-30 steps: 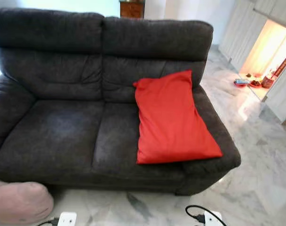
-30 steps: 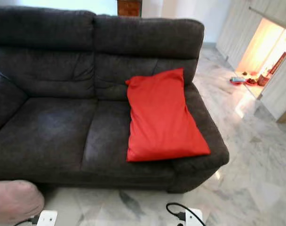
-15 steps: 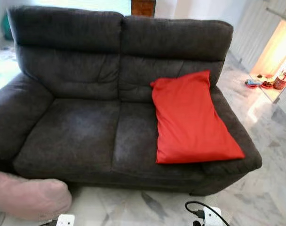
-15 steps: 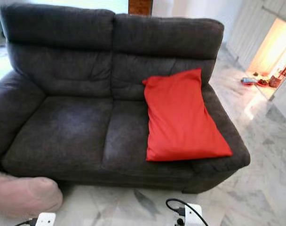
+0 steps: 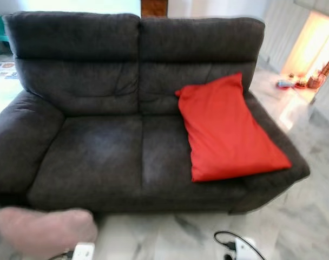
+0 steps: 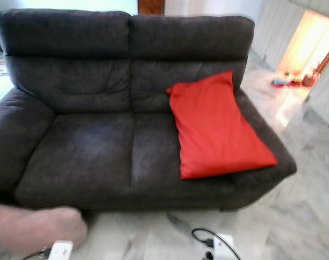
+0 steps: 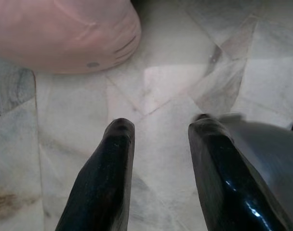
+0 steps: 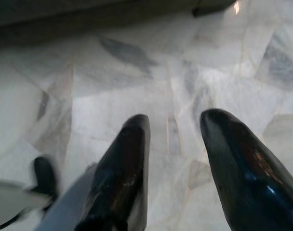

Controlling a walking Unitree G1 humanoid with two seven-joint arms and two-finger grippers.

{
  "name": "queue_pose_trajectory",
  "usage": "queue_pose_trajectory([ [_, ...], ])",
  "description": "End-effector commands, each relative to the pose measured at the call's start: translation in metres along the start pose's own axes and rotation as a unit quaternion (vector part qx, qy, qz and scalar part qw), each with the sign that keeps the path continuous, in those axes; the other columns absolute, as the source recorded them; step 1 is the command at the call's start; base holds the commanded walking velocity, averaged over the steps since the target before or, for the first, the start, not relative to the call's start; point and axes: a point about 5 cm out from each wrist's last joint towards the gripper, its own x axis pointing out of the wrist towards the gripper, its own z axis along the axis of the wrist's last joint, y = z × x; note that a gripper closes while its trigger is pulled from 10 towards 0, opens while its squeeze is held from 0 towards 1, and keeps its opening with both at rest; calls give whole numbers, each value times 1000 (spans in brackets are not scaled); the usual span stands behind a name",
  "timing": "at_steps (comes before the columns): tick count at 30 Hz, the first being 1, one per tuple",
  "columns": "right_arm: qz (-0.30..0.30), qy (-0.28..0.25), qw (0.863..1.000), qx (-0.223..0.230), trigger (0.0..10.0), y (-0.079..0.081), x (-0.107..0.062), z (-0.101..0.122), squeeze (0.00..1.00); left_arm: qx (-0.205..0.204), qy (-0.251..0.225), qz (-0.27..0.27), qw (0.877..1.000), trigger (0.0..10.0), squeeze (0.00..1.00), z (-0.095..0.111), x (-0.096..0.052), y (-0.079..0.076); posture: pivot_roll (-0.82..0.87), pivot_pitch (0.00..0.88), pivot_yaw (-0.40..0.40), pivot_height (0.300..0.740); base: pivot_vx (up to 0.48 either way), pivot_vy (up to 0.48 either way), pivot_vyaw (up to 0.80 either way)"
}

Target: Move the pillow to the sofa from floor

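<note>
Pink pillow point(image 5: 43, 232) is seen on the marble floor point(image 5: 170, 235) before the sofa point(image 5: 99, 141); from the wrist, it's found just beyond the parted, empty left gripper point(image 7: 158, 126). The right gripper point(image 8: 178, 120) is spread too.

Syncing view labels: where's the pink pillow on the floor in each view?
Left eye: pink pillow bottom-left, on marble floor before the sofa.
Right eye: pink pillow, bottom-left corner.
Left wrist: pink pillow ahead of the left pincer.
Right wrist: marble floor under the right pincer.
Shared landmark: marble floor.
</note>
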Motion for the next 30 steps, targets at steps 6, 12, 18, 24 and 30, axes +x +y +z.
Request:
queue_pose_trajectory([
  [6,9,-12,1000,3,10000,8,3,13,0,6,5,6,1000,10000,0,-3,-1,8,-12,0,-44,740,0,333,0],
  [12,12,-20,1000,3,10000,11,6,23,0,4,9,6,1000,10000,0,-6,-1,9,-9,0,-46,740,0,334,0],
  [18,15,-23,1000,2,10000,13,6,26,0,4,9,7,1000,10000,0,-7,-1,10,-5,0,-47,740,0,334,0],
  [24,16,-23,1000,2,10000,13,7,27,0,3,7,7,1000,10000,0,-5,-1,9,-4,0,-48,740,0,334,0],
  [30,18,-24,1000,2,10000,15,6,26,0,4,5,6,1000,10000,0,-3,0,9,-3,0,-47,740,0,334,0],
])
